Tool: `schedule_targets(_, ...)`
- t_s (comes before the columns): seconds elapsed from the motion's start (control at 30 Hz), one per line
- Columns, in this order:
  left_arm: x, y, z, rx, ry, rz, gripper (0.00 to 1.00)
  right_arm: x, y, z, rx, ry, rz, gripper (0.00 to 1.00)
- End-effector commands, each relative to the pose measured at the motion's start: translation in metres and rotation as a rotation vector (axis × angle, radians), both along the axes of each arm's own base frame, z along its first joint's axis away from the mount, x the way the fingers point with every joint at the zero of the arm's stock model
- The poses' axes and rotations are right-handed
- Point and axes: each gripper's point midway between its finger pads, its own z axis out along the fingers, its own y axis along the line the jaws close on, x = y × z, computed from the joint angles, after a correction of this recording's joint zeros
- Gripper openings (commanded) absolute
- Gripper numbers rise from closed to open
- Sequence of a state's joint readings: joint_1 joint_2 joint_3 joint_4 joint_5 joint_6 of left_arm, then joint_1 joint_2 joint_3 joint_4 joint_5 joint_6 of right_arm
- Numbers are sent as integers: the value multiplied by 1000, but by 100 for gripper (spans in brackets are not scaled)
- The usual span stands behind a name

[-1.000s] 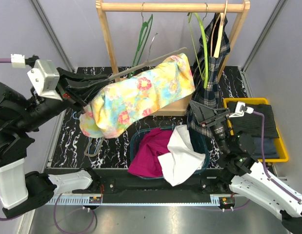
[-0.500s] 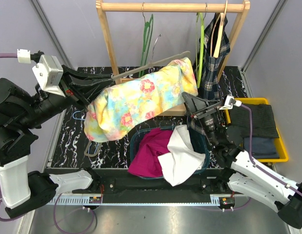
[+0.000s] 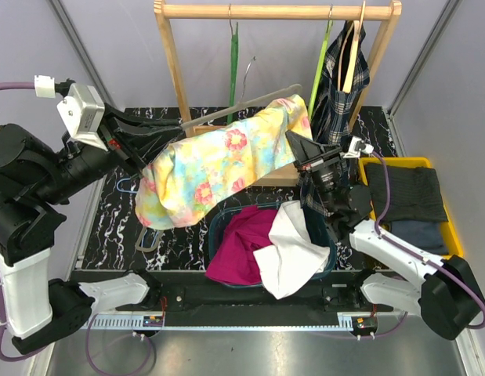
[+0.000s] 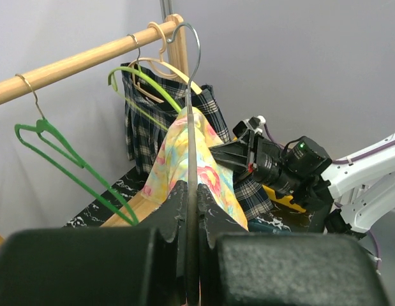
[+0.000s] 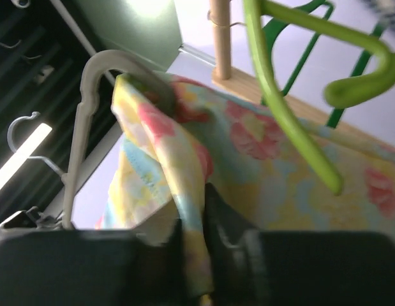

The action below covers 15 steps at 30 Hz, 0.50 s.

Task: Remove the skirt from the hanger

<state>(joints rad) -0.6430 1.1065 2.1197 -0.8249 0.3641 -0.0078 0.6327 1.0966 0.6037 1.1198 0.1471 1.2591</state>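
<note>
Grey walls all round, a black marbled bench (image 3: 109, 227) below, and a wooden rack (image 3: 273, 11) at the back with green hangers (image 3: 233, 55) and a plaid garment (image 3: 344, 102) on it. Front and centre is the skirt (image 3: 218, 164): yellow with pink and blue flowers, rumpled, strung along a pale hanger (image 3: 240, 104) that is held out level in the air in front of the rack, above a teal bin (image 3: 214, 221) of clothes.

The left gripper (image 4: 192, 204) is clamped tight on one end of the hanger, with the hook standing up above its fingers. And look at the right gripper (image 5: 198, 217): it's closing on a fold of the skirt at the far end of the hanger, with floral cloth running down between its fingers. So both ends are almost in hand!

This fabric looks light and very soft. It droops in a bag off the bar and should bunch and stretch rather than slide as one piece. A pinch on a hem or edge fold, as here, looks like the sensible hold. The likely snag is where the cloth wraps the hanger's end, so a pull along the bar, away from the left gripper, seems the cleanest way off. I can't see how the skirt is fixed to the hanger.
</note>
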Motion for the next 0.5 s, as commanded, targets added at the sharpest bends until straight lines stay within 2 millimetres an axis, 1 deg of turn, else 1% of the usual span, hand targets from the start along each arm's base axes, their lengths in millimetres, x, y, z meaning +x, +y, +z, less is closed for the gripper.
schedule_targets(0.0,-4,9,29,-68,-128,24,0,-42,-9,60,71,-201,85,6)
schedule_targets(0.03,0,9,25,-51,-133,39,0,-55,-12,67,43,-237,94,0)
schedule_targets(0.07,5,11,23,-46,-133,69,0,-58,-5,62,-12,-220,115,0)
schedule_targets(0.1,9,12,20,-35,-129,83,0,-65,-5,64,-44,-231,125,0)
schedule_targets(0.13,16,13,14,-14,-128,112,0,-89,-9,74,-87,-298,145,0)
schedule_targets(0.17,20,13,10,-2,-123,125,0,-94,-5,74,-140,-279,166,0)
schedule_targets(0.2,22,14,7,11,-125,137,0,-105,-7,80,-166,-301,177,0)
schedule_targets(0.23,30,13,-3,39,-116,159,0,-129,-14,93,-188,-364,200,0)
schedule_targets(0.27,33,13,-8,50,-111,169,0,-141,-19,108,-199,-378,210,0)
schedule_targets(0.3,35,15,-11,56,-111,182,0,-160,-27,122,-196,-425,227,0)
schedule_targets(0.33,42,12,-22,83,-97,193,0,-177,-37,148,-182,-465,225,0)
schedule_targets(0.37,45,12,-25,88,-98,198,0,-189,-44,164,-172,-498,224,0)
schedule_targets(0.4,47,10,-35,106,-84,199,0,-195,-46,177,-172,-519,225,0)
schedule_targets(0.43,49,10,-39,122,-87,202,0,-218,-63,210,-138,-583,211,0)
schedule_targets(0.47,51,11,-44,132,-83,206,0,-227,-69,225,-123,-612,207,0)
